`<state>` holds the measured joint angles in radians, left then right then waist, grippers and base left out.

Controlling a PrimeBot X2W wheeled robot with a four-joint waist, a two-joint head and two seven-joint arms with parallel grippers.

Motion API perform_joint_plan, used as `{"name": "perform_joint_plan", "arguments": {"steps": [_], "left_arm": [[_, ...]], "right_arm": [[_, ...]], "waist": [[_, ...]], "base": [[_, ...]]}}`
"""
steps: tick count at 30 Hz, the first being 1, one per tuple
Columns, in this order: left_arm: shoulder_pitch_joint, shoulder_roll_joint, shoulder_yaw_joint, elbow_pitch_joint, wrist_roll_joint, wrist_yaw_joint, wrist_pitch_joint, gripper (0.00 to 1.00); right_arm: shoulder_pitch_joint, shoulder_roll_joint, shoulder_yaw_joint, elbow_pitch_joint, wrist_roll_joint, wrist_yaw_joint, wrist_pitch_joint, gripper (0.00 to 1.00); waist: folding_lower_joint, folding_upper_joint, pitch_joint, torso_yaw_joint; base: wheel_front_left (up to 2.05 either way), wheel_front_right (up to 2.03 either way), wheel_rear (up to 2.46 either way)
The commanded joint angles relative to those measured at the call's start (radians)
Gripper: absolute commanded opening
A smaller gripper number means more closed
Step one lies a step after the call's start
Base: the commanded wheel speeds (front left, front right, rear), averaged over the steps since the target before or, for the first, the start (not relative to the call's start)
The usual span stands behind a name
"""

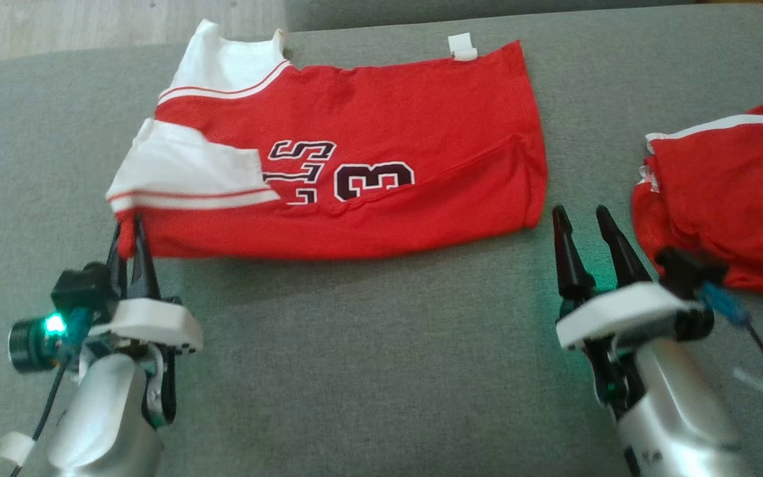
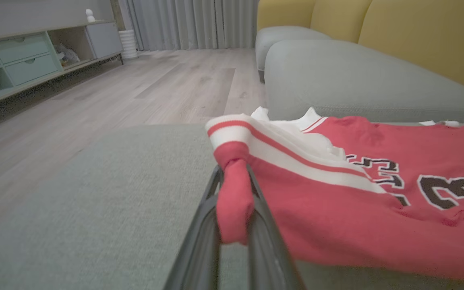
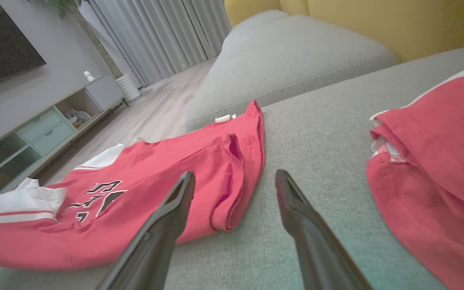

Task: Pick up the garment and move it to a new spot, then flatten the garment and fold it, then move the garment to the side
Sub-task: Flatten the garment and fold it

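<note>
Red jerseys, two: numbered jersey at frame centre, second jersey at right edge. Grippers, two: left gripper lower left, right gripper lower right.

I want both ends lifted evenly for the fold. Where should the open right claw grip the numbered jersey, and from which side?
Probably the near right corner of the jersey, coming from the robot's own side. That corner lies doubled at the edge just beside the right claw, and it mirrors the near left corner that the left claw pinches.
</note>
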<state>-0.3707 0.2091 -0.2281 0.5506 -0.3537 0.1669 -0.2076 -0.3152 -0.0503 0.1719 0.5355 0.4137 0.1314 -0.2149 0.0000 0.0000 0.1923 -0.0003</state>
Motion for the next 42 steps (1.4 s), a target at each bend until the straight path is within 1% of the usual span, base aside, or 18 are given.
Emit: {"name": "perform_joint_plan", "arguments": {"steps": [1,7,12,16,22,23,24,25,31,35,39,41,42], "left_arm": [[-0.05,0.032,0.03,-0.036,0.009,0.003,-0.012,0.0],[-0.052,0.04,-0.013,-0.153,0.064,0.001,-0.038,0.0],[-0.047,0.036,-0.037,-0.206,0.078,-0.004,-0.043,0.0],[-0.045,0.032,-0.055,-0.219,0.082,-0.011,-0.042,0.0],[-0.041,0.03,-0.067,-0.21,0.076,-0.017,-0.038,0.0],[-0.041,0.032,-0.068,-0.205,0.074,-0.017,-0.036,0.0],[-0.04,0.034,-0.068,-0.199,0.073,-0.018,-0.033,0.0],[-0.037,0.036,-0.068,-0.192,0.071,-0.018,-0.03,0.0],[-0.01,0.055,-0.072,-0.138,0.06,-0.024,-0.005,0.0],[0.021,0.071,-0.071,-0.107,0.05,-0.029,0.006,0.0],[0.053,0.078,-0.074,-0.092,0.043,-0.032,0.016,0.0],[0.095,0.085,-0.084,-0.081,0.036,-0.039,0.031,0.0],[0.095,0.085,-0.084,-0.081,0.036,-0.039,0.031,0.0]], "right_arm": [[-0.043,0.0,0.023,-0.02,-0.001,-0.001,0.004,1.0],[-0.171,0.0,0.018,0.215,0.031,-0.001,0.09,1.0],[-0.273,0.0,0.04,0.402,0.014,-0.001,0.117,1.0],[-0.33,0.0,0.097,0.488,0.045,-0.001,0.129,1.0],[-0.38,0.0,0.178,0.575,0.067,-0.001,0.128,1.0],[-0.385,0.0,0.19,0.582,0.07,-0.001,0.126,0.85],[-0.388,0.0,0.202,0.587,0.073,-0.001,0.12,0.36],[-0.39,0.0,0.214,0.589,0.075,-0.001,0.109,0.0],[-0.373,0.0,0.236,0.604,0.118,-0.001,0.034,0.0],[-0.352,0.0,0.23,0.619,0.142,-0.001,-0.004,0.0],[-0.331,0.0,0.217,0.631,0.155,-0.001,-0.021,0.0],[-0.306,0.0,0.21,0.638,0.162,-0.001,-0.028,0.0],[-0.306,0.0,0.21,0.638,0.162,-0.001,-0.028,0.0]], "waist": [[0.0,0.0,0.001,0.004],[0.0,0.0,0.0,0.026],[0.0,0.0,0.002,0.046],[0.0,0.0,0.006,0.06],[0.0,0.0,0.012,0.071],[0.0,0.0,0.012,0.071],[0.0,0.0,0.011,0.071],[0.0,0.0,0.009,0.069],[0.0,0.0,-0.035,0.057],[0.0,0.0,-0.081,0.046],[0.0,0.0,-0.123,0.039],[0.0,0.0,-0.163,0.032],[0.0,0.0,-0.163,0.032]], "base": [[0.0,0.0,0.0],[0.0,0.0,0.0],[0.0,0.0,0.0],[0.0,0.0,0.0],[0.0,0.0,0.0],[0.0,0.0,0.0],[0.0,0.0,0.0],[0.0,0.0,0.0],[0.0,0.0,0.0],[0.0,0.0,0.0],[0.0,0.0,0.0],[0.0,0.0,0.0],[0.0,0.0,0.0]]}}
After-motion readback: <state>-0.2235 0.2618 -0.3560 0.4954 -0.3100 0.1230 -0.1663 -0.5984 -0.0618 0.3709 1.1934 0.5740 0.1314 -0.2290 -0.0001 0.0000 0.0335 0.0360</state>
